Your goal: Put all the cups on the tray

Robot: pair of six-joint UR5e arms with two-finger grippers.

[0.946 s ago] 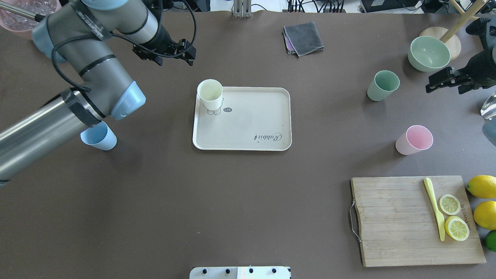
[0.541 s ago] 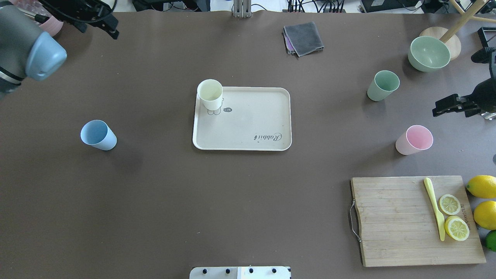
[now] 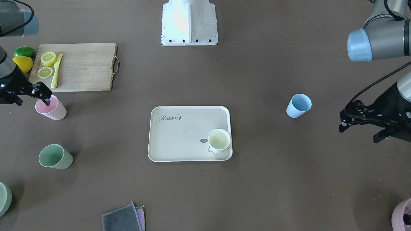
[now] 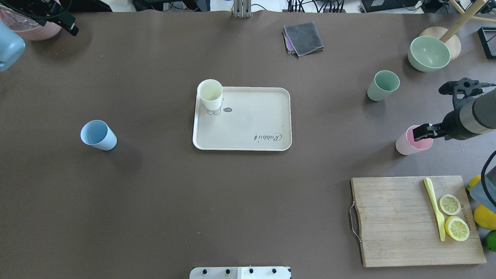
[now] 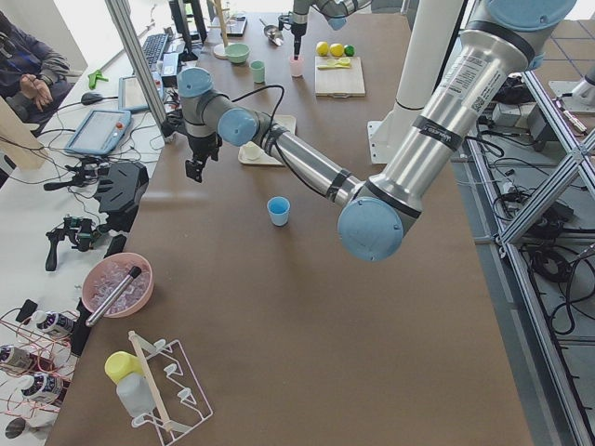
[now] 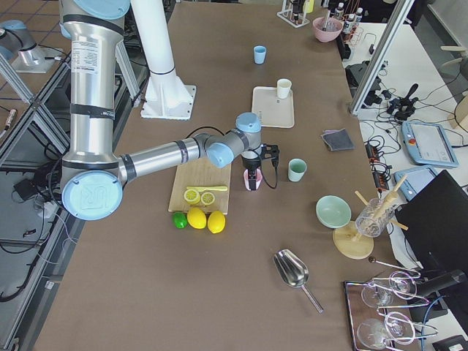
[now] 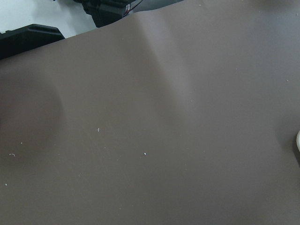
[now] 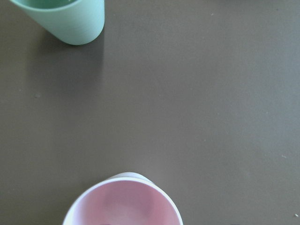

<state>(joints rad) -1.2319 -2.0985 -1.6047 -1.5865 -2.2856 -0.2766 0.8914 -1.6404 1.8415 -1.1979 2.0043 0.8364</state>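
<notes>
While one cream cup (image 4: 210, 94) stands upright on the tray (image 4: 252, 131), in the far corner on the robot's left, three more cups sit out on the brown table with the job roughly a quarter done. The tray lies at mid-table, its "Rabbit" lettering uncovered and most of its floor free. A blue cup (image 4: 97, 135) stands alone, well apart from the tray on the robot's left. A green cup (image 4: 381, 86) and a pink cup (image 4: 407, 146) stand on the robot's right, the pink one near a wooden cutting board (image 4: 391, 221). The right gripper (image 4: 428, 132) hangs at the pink cup's rim, its jaws apart and apparently straddling the cup's wall, with nothing clamped, so that cup looks to be the one in hand. The left gripper (image 3: 358, 134) hovers beyond the blue cup at the table's edge, jaws spread and empty. Pink, green and blue all have yet to be carried over.
</notes>
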